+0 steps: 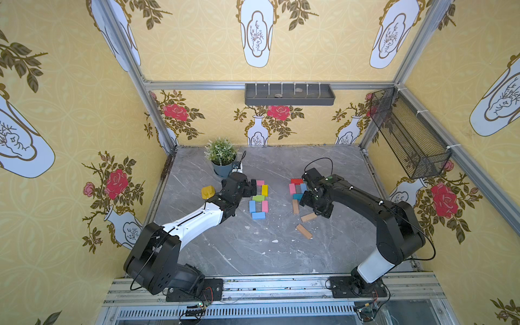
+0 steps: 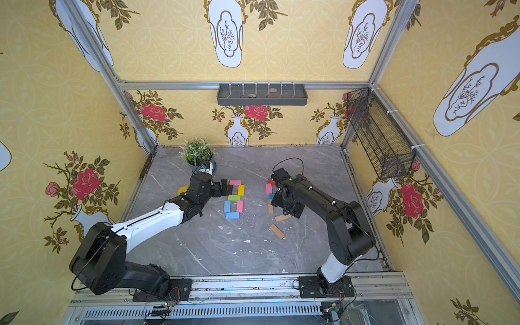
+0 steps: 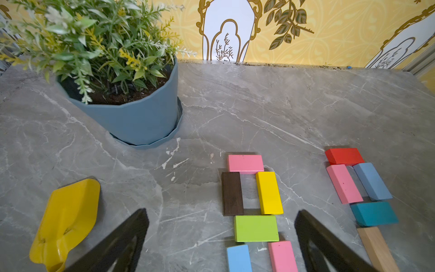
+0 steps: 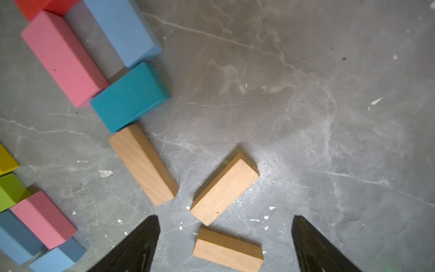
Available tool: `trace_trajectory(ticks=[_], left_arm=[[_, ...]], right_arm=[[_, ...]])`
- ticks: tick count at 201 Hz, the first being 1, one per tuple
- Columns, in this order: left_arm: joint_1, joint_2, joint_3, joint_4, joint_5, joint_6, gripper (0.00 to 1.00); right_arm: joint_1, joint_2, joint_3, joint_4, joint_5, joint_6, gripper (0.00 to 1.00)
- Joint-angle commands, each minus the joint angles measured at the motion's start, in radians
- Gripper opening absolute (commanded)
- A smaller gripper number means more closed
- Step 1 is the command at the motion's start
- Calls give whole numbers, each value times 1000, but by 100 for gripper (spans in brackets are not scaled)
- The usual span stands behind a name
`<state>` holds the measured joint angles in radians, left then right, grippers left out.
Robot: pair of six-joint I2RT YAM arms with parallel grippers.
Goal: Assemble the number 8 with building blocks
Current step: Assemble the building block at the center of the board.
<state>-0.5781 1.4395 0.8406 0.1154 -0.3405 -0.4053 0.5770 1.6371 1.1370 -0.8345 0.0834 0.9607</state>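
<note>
Seven building blocks are laid flat as a closed figure eight near the middle of the bench [image 1: 281,253]. A pink top block [image 1: 260,182] forms the rear end, with a dark brown block [image 3: 232,193] and a yellow block [image 1: 264,190] as the rear sides. A green block [image 1: 258,197] serves as the crossbar. A light blue side block [image 1: 252,206] and a pink side block [image 1: 264,206] follow, and a light blue base block [image 1: 258,215] closes the front.

The left pincer [image 3: 221,213] is released, fingers spread wide, with nothing gripped, at the figure's rear left side.

Toward the right edge a second, unfinished figure is seen. It consists of a red block [image 3: 343,156], a pink bar [image 3: 344,183] and a grey-blue bar [image 3: 372,181] in front of it, and a teal block [image 3: 373,213] across their front ends. A first tan block [image 4: 143,164] touches the teal one.

An angled tan block [image 4: 224,190] lies loose just ahead of the right pincer [image 4: 226,217]. A last tan block [image 4: 227,249] lies between its fingers, touched by neither. That pincer is likewise released and empty.

A potted plant [image 1: 222,157] stands by the rear left corner, and a yellow scoop [image 1: 208,192] lies near the left edge.
</note>
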Motion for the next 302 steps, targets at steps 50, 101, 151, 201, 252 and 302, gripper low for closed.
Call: trace_trajectory(ticks=[50, 101, 151, 201, 252, 302], left_arm=[[1, -3, 0, -1, -4, 1, 100], [1, -2, -1, -2, -6, 1, 100], [1, -4, -1, -1, -6, 0, 100], [1, -4, -2, -2, -9, 0, 100], [1, -4, -3, -2, -8, 0, 100], [1, -1, -1, -2, -5, -1, 100]], right_arm=[[-5, 1, -79, 65, -80, 153, 84], [-6, 16, -101, 109, -99, 165, 75], [-6, 57, -107, 140, -124, 168, 69], [-6, 84, -106, 151, -122, 161, 58], [-8, 108, -107, 159, -116, 129, 47], [-16, 110, -109, 160, -99, 83, 42]])
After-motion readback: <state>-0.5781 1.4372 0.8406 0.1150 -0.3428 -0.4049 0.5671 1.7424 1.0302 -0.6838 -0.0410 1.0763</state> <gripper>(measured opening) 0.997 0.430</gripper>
